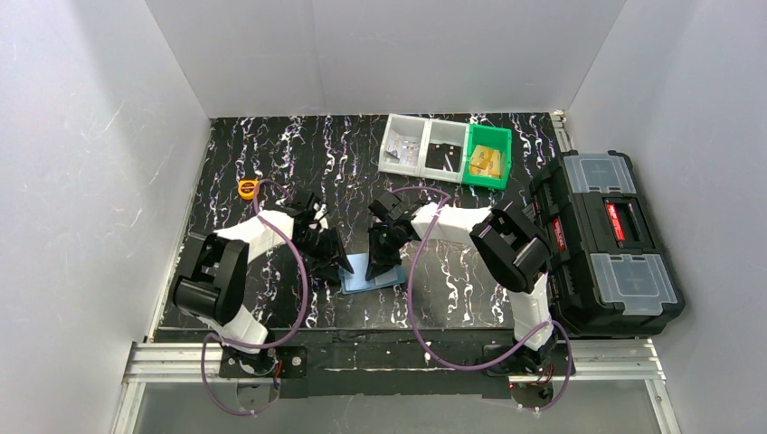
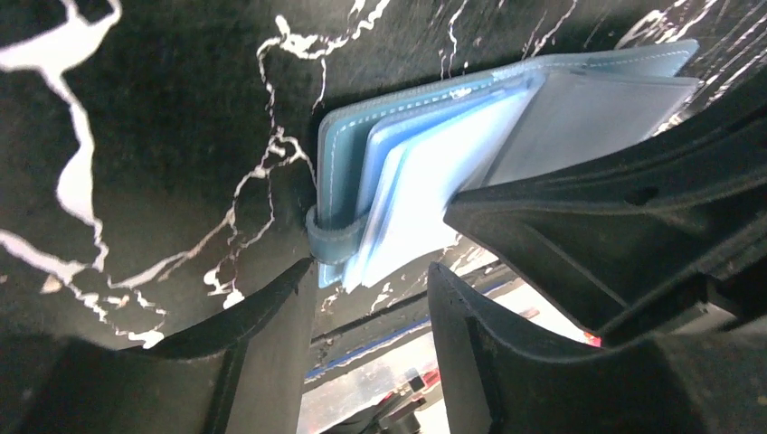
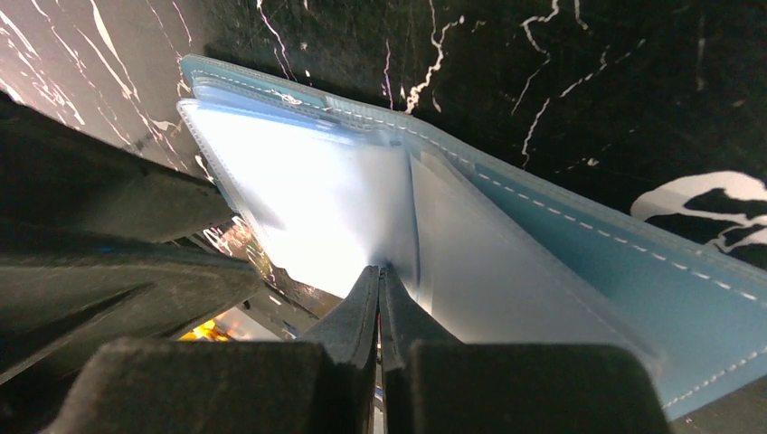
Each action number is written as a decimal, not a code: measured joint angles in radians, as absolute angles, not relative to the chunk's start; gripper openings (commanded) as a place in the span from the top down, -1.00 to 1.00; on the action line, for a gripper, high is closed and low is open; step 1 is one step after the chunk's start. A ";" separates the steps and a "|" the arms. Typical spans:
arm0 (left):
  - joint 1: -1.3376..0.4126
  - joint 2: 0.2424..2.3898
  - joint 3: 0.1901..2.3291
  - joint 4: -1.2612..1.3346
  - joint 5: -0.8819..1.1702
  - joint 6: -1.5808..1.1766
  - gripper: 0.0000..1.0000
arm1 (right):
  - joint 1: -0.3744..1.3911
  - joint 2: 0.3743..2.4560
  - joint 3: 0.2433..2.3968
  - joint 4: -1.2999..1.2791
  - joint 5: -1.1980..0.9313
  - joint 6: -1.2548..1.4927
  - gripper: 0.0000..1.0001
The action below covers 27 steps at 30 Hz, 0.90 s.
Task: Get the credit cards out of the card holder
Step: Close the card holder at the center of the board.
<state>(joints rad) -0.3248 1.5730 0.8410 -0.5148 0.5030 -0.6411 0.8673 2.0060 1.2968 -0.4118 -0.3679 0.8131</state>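
Note:
The dusty-blue card holder (image 1: 373,273) lies open on the black marbled table, between my two grippers. In the left wrist view the card holder (image 2: 348,163) fans out several pale leaves (image 2: 425,181); whether they are credit cards or sleeves I cannot tell. My left gripper (image 2: 371,269) is open, its fingers on either side of the holder's near corner and strap loop (image 2: 333,242), with a gap still showing. My right gripper (image 3: 380,269) is shut, its tips pinched on a thin inner leaf of the card holder (image 3: 561,271), holding that flap raised. From above, the left gripper (image 1: 340,266) and right gripper (image 1: 380,260) meet over the holder.
Two clear bins (image 1: 421,145) and a green bin (image 1: 488,155) stand at the back of the table. A black toolbox (image 1: 606,240) sits at the right edge. An orange tape measure (image 1: 247,188) lies at the back left. White walls close the space in.

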 measured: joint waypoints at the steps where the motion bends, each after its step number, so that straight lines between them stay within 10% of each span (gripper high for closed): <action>1: -0.331 1.586 0.847 -0.512 0.500 -0.639 0.09 | 0.864 2.005 1.290 -0.402 -0.376 0.816 0.93; 27: -0.406 1.658 0.886 -0.509 0.451 -0.640 0.28 | 0.828 2.001 1.247 -0.364 -0.453 0.832 0.84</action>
